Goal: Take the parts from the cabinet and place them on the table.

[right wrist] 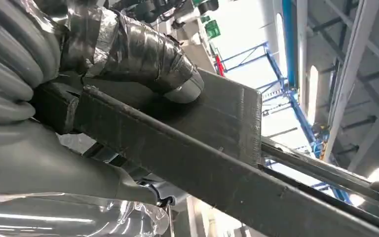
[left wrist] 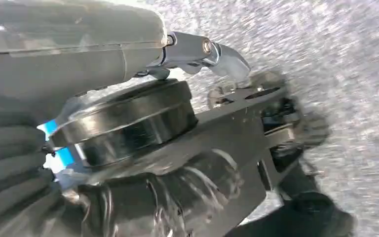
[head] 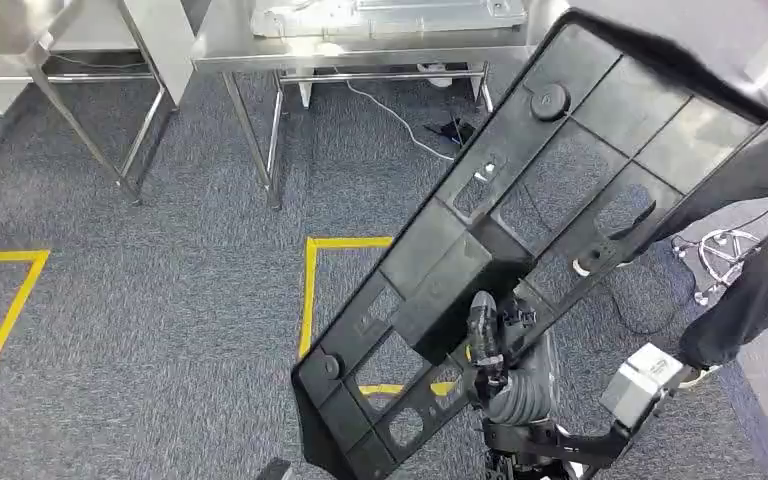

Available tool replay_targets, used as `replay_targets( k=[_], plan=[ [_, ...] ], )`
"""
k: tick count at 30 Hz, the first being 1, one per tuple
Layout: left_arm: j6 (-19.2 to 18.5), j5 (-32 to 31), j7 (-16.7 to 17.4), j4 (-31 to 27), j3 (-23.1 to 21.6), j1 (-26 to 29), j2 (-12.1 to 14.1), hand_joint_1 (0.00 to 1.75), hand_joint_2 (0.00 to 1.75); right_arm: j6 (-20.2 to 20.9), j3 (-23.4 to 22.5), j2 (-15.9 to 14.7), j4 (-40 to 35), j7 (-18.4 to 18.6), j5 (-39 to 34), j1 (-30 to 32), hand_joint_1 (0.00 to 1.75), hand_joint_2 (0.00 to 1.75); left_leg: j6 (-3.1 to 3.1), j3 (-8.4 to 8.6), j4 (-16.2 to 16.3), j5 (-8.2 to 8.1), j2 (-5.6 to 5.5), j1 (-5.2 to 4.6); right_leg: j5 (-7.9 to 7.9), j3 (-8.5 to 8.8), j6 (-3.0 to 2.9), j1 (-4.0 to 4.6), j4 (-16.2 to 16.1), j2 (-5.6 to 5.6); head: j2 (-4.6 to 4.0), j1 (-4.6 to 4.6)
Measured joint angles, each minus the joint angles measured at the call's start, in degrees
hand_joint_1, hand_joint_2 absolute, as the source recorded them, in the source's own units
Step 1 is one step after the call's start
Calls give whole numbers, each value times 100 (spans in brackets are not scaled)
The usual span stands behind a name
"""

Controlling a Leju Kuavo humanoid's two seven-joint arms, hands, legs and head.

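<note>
The head view looks forward and down from high on the body onto the carpet (head: pixel 160 300) and the black panel (head: pixel 520 240). The right wrist view sits close behind its fingers (right wrist: pixel 143 54), facing up past the same panel (right wrist: pixel 202 163). The left wrist view faces down at carpet (left wrist: pixel 335 59).

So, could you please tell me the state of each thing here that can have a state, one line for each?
black panel: lifted off the floor, tilted, held by the right hand.
right hand: grips the panel near its middle.
left hand: blurred, I cannot tell if it holds anything.
steel table: standing, with a pale flat part lying on it.
person: standing behind the panel.
</note>
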Motion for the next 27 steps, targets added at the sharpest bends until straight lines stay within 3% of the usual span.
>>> replay_targets(
  k=[1, 2, 3, 4, 6, 7, 8, 9, 10, 11, 13, 14, 16, 17, 18, 19, 20, 21, 22, 23, 24, 25, 27],
  plan=[
    [0, 0, 0, 0, 0, -14, 2, 0, 175, 0, 0, 0, 2, 2, -7, 11, 175, 175, -27, -248, 297, -214, 2, 21, -53, 45, 2, -1, 0, -7, 0, -2],
    [0, -2, 0, 0, 0, -19, 4, 0, 175, 0, 0, 0, 4, 2, -13, 14, 175, 175, -70, -398, 410, -327, 6, 43, -103, 104, 6, -7, 0, -5, 0, -4],
    [2, -4, 0, 0, 0, -23, 6, 0, 175, 0, 0, 0, 4, 2, -17, 13, 175, 175, -99, -444, 317, -275, 9, 69, -162, 182, 17, -17, 0, 1, 0, -2],
    [4, -4, 9, 0, 0, -26, 9, 0, 175, 0, 0, 0, 7, 2, -17, 14, 175, 175, -132, -393, 35, -61, 14, 90, -228, 275, 37, -29, 1, 7, 0, -2],
    [4, -7, 15, 0, 0, -15, 15, 0, 175, 0, 0, 0, 9, 2, -20, 13, 175, 175, -162, -194, -793, 687, 37, 139, -369, 448, 94, -48, 5, 10, 0, -7],
    [4, -7, 26, 0, -2, 1, 17, 0, 175, 0, 0, 0, 15, 0, -24, 6, 175, 175, -161, -225, -1012, 949, 75, 145, -430, 455, 136, -39, 33, 9, 0, -2],
    [7, -7, 28, 2, 0, -11, 20, 0, 175, 2, 0, 0, 26, 0, -42, 5, 175, 175, -79, -227, -1028, 648, 83, 94, -457, 457, 175, -34, 41, 32, 0, -4],
    [9, -11, 26, 2, 0, -10, 20, 0, 175, 4, 0, 2, 26, 4, -57, -6, 175, 175, -5, -185, -1029, 796, 77, 70, -497, 450, 233, -38, 23, 17, 0, 9],
    [9, -11, 24, 2, -2, -7, 20, 0, 175, 2, 0, 2, 33, 9, -66, 8, 175, 175, 72, -173, -1065, 775, 64, 80, -482, 492, 261, -31, 73, 15, 0, 2],
    [9, -11, 24, 2, 0, -15, 20, 0, 175, 4, 0, 2, 33, 4, -66, -3, 175, 175, 108, -106, -1065, 771, 49, 69, -504, 538, 287, -45, 50, 10, 0, 9],
    [4, -7, 28, 2, -2, -14, 20, 0, 175, 2, 0, 0, 33, 15, -68, -16, 175, 175, 193, 58, -1124, 718, 40, 80, -514, 372, 321, -68, 441, 16, 0, 20],
    [4, -7, 31, 2, -2, -14, 20, 0, 175, 2, 0, 0, 33, 22, -70, -20, 175, 175, 224, 100, -1124, 681, 41, 79, -577, 129, 325, -58, 831, 16, 0, 35],
    [2, -4, 37, 2, -2, -9, 17, 0, 175, 2, 0, -15, 33, 46, -90, -16, 175, 175, 251, 191, -1124, 581, 39, 64, -894, -477, 341, -45, 1606, 15, 0, 39],
    [0, -2, 39, 2, -2, -5, 17, 0, 175, 2, 0, -24, 35, 63, -101, -16, 175, 175, 254, 249, -1124, 525, 31, 55, -1022, -671, 340, -43, 1761, 15, 0, 37],
    [0, 0, 44, 2, -2, -1, 17, 0, 175, 2, 0, -31, 35, 66, -109, -16, 175, 175, 252, 329, -1124, 462, 11, 49, -1017, -773, 332, -38, 1719, 16, 0, 37],
    [0, 2, 46, 2, -2, 1, 17, 0, 175, 2, 0, -33, 35, 66, -120, -17, 175, 175, 247, 421, -1124, 395, -5, 45, -877, -772, 310, -32, 1504, 16, 0, 39],
    [0, 2, 46, 2, -2, 1, 17, 0, 175, 4, 0, -33, 35, 66, -122, -17, 175, 175, 239, 526, -1125, 323, -19, 44, -608, -699, 280, -22, 1150, 17, 0, 39],
    [0, 4, 46, 0, -2, 4, 11, 0, 175, 4, 0, -33, 35, 59, -125, -17, 175, 175, 228, 639, -1131, 241, -23, 44, -155, -590, 235, 5, 669, 19, 0, 42],
    [-2, 7, 48, 2, -2, 28, -4, 0, 175, 4, 0, -33, 44, 57, -127, -14, 175, 175, 218, 644, -1143, 175, -27, 42, 331, -580, 186, 34, 283, 18, 0, 70],
    [0, 11, 48, 2, -2, 18, -11, 0, 175, 9, 0, -33, 52, 46, -140, -23, 175, 175, 181, 719, -1134, 131, -55, 25, 120, -591, 176, 70, 275, 22, 0, 83],
    [0, 9, 52, 2, -2, 2, -11, 0, 175, 13, 0, -33, 52, 46, -144, -20, 175, 175, 142, 673, -1183, 74, -47, 24, 149, -521, 156, 78, 277, 36, 0, 74],
    [0, 9, 55, 2, -2, 10, -11, 0, 175, 13, 0, -35, 52, 46, -144, -11, 175, 175, 123, 828, -1171, 96, -39, 21, 167, -498, 133, 71, 217, 44, 0, 85],
    [2, 11, 59, 2, -2, 4, 2, 0, 175, 15, 0, -24, 48, 28, -146, -24, 175, 175, 70, 836, -1163, 106, -26, 8, 139, -329, 80, 13, 132, 57, 0, 68]
  ],
)
